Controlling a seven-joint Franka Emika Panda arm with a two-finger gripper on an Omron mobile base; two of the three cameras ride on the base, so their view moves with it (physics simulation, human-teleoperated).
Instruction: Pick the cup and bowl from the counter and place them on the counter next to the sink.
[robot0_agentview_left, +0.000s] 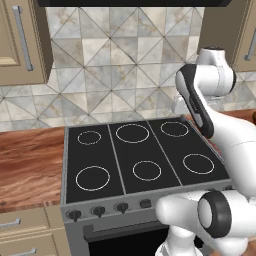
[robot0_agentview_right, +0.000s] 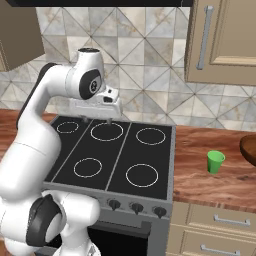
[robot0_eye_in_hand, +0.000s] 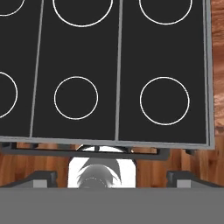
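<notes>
Both pickups look still to do: the gripper (robot0_agentview_right: 97, 120) hovers spread wide and empty above the stovetop (robot0_agentview_right: 110, 152), while the cup (robot0_agentview_right: 215, 162) stands on the counter (robot0_agentview_right: 210, 182) at its 3 o'clock, the bowl (robot0_agentview_right: 249, 148) just beyond.

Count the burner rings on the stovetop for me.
6 on the stovetop: three along the back row, three along the front. The arm crosses the right edge, but no ring looks hidden.
</notes>
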